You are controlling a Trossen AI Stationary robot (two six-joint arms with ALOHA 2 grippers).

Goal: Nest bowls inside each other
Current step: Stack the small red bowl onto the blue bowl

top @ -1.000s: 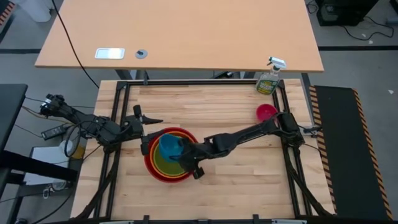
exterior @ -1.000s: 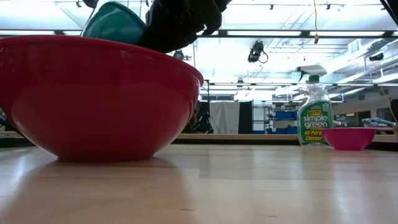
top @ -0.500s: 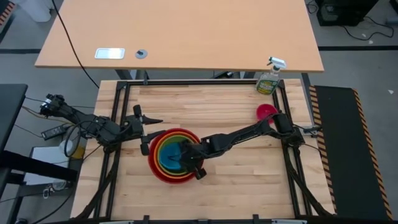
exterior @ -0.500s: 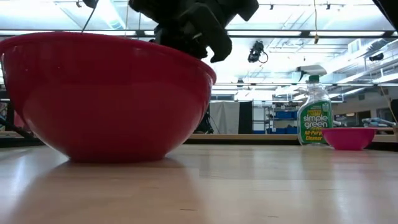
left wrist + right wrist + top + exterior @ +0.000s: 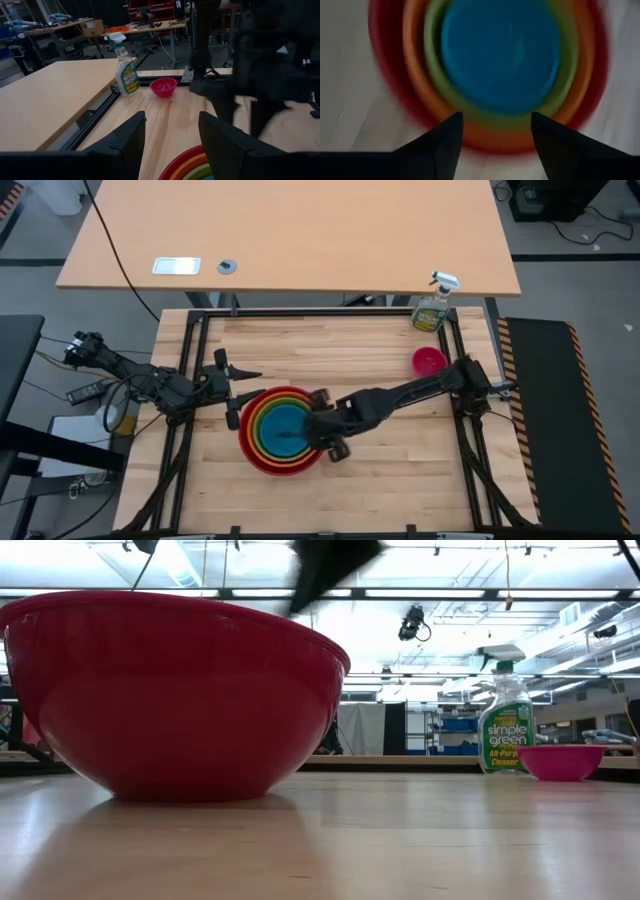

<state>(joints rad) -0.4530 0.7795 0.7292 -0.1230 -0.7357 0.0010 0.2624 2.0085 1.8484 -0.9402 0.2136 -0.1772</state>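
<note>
The red bowl point(image 5: 250, 452) stands on the table left of centre. The orange bowl point(image 5: 256, 442), the lime green one point(image 5: 262, 434) and the blue one point(image 5: 285, 428) sit nested inside it. The right wrist view looks down into the blue bowl point(image 5: 500, 55). My right gripper point(image 5: 312, 428) point(image 5: 492, 125) hangs open above the stack's right rim, touching nothing. The pink bowl point(image 5: 428, 361) rests on its base at the far right. My left gripper point(image 5: 238, 367) point(image 5: 170, 135) waits open by the stack's far left side.
A green spray bottle point(image 5: 433, 306) point(image 5: 505, 725) stands at the table's far right corner, just beyond the pink bowl point(image 5: 560, 761). The black frame rail point(image 5: 300, 313) runs around the tabletop. Bare wood lies between the stack and the pink bowl.
My right gripper has opened and let go of the blue bowl, which went from tilted above the stack to lying level inside the green bowl. The gripper then rose, tipped more steeply downward and drew back toward the table's right edge.
</note>
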